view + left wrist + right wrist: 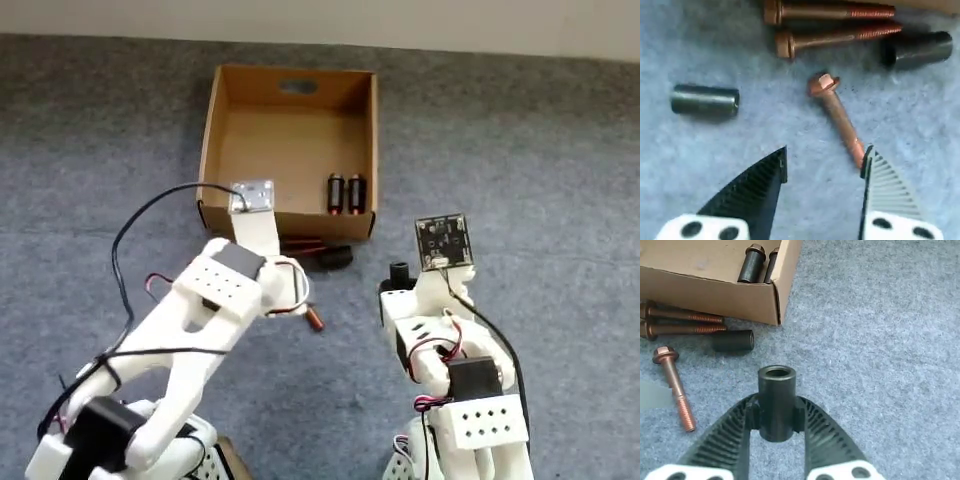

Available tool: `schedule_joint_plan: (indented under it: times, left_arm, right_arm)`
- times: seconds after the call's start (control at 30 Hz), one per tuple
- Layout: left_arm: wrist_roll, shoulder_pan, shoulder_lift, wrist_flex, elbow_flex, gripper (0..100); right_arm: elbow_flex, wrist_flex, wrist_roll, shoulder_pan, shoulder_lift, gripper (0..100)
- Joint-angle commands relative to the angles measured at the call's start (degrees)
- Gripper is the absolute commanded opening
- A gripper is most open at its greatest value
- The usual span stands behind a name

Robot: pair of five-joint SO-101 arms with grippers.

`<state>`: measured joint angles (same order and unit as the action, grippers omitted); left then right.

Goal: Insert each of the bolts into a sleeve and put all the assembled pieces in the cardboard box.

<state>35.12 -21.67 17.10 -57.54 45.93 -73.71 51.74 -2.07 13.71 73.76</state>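
My left gripper [826, 152] hangs open over the grey carpet. The threaded end of a loose copper bolt [837, 112] lies just by its white fingertip [875, 170]. Two more bolts [835, 37] lie side by side beyond it, with one dark sleeve [917, 49] at their threaded ends and another sleeve [705, 100] apart on the other side. My right gripper [776, 407] is shut on an upright dark sleeve [776, 395], to the right of the loose bolt [314, 318]. The cardboard box [215, 130] holds two assembled pieces [345, 193] in its front right corner.
The box's front wall [715, 295] stands right behind the pair of bolts [300, 245] and the lying sleeve [335, 257]. Open carpet stretches to the right of the box and around my right arm [450, 370].
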Motion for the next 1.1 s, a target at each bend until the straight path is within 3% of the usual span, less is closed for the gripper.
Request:
schedule_joint_plan:
  times: [0.0,0.2,0.37,0.57,0.9,1.07]
  left_arm:
    - [2.20,-0.84,-4.09,5.36,-0.57,26]
    - [2.02,-0.84,-12.26,10.99,-0.92,26]
    - [1.93,-0.84,-12.97,8.97,-3.30,24]
    - [0.79,-0.57,-12.97,3.69,-6.02,0]
    - [-15.56,-0.40,-10.59,-3.16,-6.37,1]
    - [-16.97,4.26,-8.92,-0.35,-6.37,4]
  right_arm:
    - [0.22,-1.19,0.44,-0.66,0.92,0.6]
    - [0.22,-1.19,0.44,-0.66,0.92,0.6]
    - [0.22,-1.19,0.44,-0.66,0.92,0.6]
    - [0.22,-1.19,0.44,-0.66,0.92,0.6]
    - [0.22,-1.19,0.44,-0.66,0.92,0.6]
    - [0.22,-1.19,0.44,-0.66,0.92,0.6]
